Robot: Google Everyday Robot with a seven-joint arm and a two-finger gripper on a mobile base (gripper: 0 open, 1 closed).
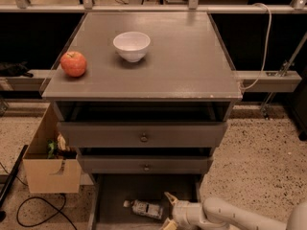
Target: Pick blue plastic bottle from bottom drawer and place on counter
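Note:
The blue plastic bottle (144,208) lies on its side on the dark floor of the open bottom drawer (112,195), white cap to the left. My gripper (169,210) is down in the drawer just right of the bottle, fingers spread open, one fingertip (169,197) above and one at the frame's lower edge. It holds nothing. The white arm comes in from the lower right. The counter (192,56) is the grey top of the cabinet.
A white bowl (131,45) and a red apple (73,63) sit on the counter. Two drawers with round knobs (143,138) are above the bottom drawer. A cardboard box (50,164) stands left of the cabinet, with black cables on the speckled floor.

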